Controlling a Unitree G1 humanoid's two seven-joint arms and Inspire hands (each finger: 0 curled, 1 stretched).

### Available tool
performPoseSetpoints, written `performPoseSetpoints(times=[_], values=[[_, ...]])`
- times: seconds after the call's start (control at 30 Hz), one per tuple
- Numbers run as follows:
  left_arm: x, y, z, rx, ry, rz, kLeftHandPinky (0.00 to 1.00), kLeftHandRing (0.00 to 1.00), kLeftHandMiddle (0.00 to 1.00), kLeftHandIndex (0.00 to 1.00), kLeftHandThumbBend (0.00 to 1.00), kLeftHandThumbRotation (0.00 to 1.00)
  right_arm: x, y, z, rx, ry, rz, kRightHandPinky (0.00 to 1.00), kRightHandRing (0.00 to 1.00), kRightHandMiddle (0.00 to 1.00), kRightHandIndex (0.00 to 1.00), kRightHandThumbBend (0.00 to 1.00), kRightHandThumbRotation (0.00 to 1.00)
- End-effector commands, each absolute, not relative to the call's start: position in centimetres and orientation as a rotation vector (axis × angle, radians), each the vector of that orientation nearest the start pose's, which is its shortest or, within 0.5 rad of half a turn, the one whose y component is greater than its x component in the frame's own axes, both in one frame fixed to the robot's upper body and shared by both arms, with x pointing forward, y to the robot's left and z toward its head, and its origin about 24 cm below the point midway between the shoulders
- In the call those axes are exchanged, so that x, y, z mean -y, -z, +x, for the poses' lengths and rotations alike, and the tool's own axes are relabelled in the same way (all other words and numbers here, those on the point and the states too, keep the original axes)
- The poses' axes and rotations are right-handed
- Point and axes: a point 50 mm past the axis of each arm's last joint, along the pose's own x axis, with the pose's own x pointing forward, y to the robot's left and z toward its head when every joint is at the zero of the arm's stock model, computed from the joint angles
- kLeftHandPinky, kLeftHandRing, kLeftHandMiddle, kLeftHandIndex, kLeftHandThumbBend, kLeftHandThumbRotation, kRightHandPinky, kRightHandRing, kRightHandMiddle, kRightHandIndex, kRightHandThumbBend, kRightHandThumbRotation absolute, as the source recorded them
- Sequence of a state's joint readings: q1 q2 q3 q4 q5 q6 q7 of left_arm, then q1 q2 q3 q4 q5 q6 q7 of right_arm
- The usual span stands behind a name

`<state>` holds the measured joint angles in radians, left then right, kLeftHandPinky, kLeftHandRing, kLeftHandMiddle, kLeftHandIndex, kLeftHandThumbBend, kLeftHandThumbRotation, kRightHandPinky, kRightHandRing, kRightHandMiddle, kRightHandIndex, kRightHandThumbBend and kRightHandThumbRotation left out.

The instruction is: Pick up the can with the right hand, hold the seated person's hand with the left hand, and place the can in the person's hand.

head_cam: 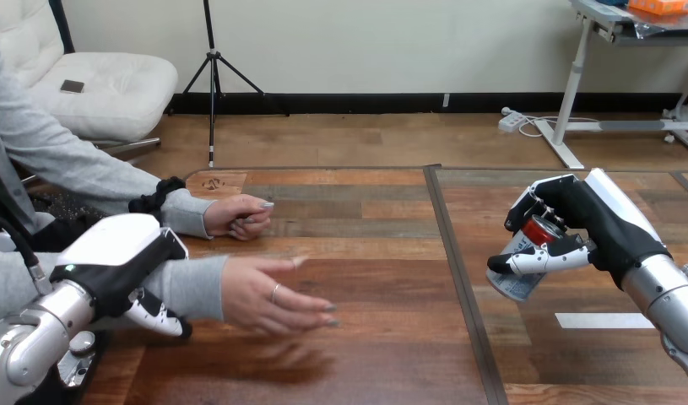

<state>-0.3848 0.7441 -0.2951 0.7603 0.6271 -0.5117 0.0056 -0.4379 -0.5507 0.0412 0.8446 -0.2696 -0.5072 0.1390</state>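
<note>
A silver can with a red top [521, 283] hangs tilted above the table's right half, and my right hand [593, 224] is shut on it with fingers over the top and the thumb across its side. At the lower left my left hand [121, 257] lies over the person's grey-sleeved forearm just behind the wrist, its thumb curled under the sleeve. The person's hand [268, 295] reaches out flat from that sleeve, palm turned sideways and away from me, a little above the wood. It is well apart from the can.
The person's other hand [239, 216] rests as a loose fist on the table [365, 253] farther back. A dark seam [458, 278] runs across the tabletop between the open hand and the can. A white tape strip [604, 321] lies below the can.
</note>
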Motion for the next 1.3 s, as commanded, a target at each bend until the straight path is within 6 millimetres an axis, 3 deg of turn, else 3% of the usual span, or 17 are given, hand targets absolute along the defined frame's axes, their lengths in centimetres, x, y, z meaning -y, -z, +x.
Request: performPoseSetpoints(times=[0.0,1.27], values=[[-26.0,-8.5,31.3,0.198,0.321,1.301,0.09,0.14,0.19,0.20,0.73,0.00,26.2,-8.6,33.2,0.130,-0.159,-0.788,0.33,0.38,0.42,0.42,0.83,0.00],[-23.9,-13.0,31.0,0.462,0.233,1.189,0.07,0.11,0.16,0.17,0.76,0.00,25.6,-8.6,33.4,0.139,-0.174,-0.781,0.31,0.35,0.40,0.42,0.85,0.00]])
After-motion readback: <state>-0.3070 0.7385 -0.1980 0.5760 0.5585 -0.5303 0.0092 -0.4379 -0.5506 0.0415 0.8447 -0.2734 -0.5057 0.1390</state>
